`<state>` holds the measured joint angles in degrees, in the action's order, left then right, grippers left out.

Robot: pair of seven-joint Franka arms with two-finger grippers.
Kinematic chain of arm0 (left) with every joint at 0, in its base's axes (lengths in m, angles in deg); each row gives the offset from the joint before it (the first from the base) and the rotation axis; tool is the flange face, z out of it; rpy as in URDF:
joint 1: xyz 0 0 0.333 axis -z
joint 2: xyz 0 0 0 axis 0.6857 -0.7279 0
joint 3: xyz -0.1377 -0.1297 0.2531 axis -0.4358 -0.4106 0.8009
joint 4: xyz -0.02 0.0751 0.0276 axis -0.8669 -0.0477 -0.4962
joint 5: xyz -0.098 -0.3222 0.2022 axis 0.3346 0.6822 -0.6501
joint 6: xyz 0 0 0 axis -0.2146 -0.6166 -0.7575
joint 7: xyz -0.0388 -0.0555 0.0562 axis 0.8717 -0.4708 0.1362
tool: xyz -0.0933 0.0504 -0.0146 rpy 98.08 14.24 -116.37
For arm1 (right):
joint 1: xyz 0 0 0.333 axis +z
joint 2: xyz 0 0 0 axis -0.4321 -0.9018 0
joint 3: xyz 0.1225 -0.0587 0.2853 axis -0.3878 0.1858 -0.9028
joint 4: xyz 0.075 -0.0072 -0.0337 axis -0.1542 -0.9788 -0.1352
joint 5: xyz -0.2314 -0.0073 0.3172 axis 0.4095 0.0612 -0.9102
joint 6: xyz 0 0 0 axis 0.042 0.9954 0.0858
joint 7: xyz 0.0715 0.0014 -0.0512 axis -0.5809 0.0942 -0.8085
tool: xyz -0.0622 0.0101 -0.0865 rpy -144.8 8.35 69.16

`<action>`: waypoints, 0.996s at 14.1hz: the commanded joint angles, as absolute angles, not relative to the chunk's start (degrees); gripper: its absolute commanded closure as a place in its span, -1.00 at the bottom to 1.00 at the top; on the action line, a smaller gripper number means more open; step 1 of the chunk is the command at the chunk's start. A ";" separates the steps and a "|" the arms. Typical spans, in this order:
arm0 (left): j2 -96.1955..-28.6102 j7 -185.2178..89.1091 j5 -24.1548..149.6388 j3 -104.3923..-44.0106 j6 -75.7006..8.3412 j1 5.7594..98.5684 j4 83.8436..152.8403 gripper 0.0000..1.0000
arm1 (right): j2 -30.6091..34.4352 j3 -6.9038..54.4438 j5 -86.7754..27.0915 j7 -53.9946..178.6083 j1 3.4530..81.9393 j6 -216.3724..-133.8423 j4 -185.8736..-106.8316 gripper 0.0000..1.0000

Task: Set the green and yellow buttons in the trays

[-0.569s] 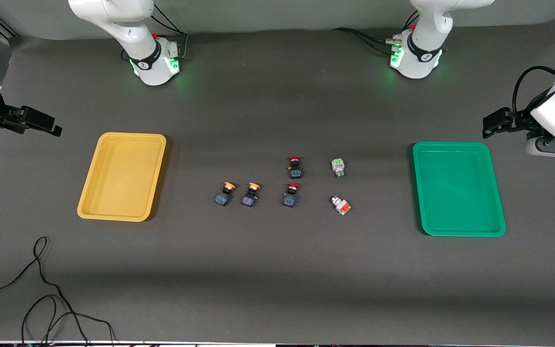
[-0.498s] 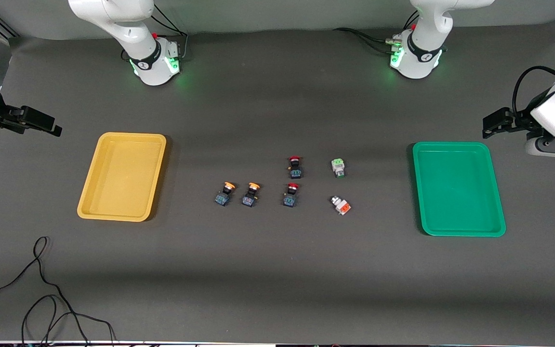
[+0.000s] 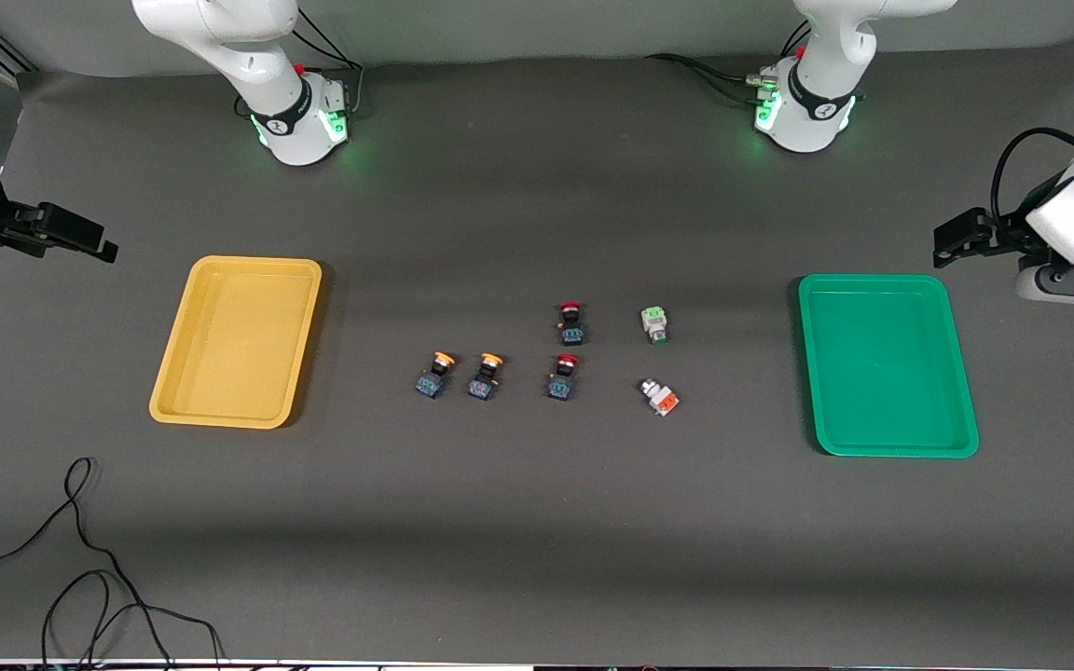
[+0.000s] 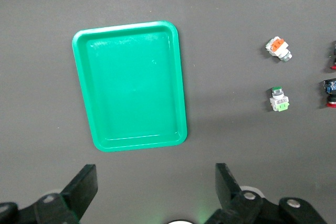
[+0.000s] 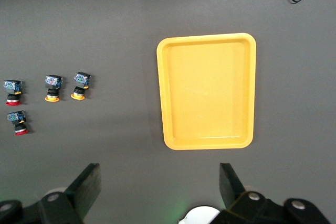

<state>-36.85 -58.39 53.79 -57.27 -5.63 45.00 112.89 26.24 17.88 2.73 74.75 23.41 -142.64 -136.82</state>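
Green button (image 3: pixel 654 323): round cap, blocky body | trays: shallow, smooth plastic

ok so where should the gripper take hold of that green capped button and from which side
Probably from straight above, closing on the two flat sides of the green button's white-grey body, not its round cap. It lies on the table with open space around it; the orange-tabbed switch sits well apart. The left gripper, open and up at the green tray's end, seems the closer one.
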 commanded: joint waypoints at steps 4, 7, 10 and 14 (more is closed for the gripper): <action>-36.08 -58.28 53.66 -57.28 -6.52 45.49 113.73 -1.00 | 26.52 17.44 3.58 73.23 22.87 -142.28 -138.47 -1.00; -36.08 -58.28 53.66 -57.28 -6.43 45.57 113.64 -1.00 | 26.26 17.44 3.49 73.32 22.87 -142.28 -138.38 -1.00; -35.99 -58.11 53.84 -57.37 -6.51 46.19 114.51 -1.00 | 26.17 17.44 3.49 73.23 22.87 -142.28 -139.26 -1.00; -35.38 -57.41 55.42 -57.46 -6.34 47.85 116.27 -1.00 | 26.26 17.44 3.58 73.14 22.87 -142.72 -139.70 -1.00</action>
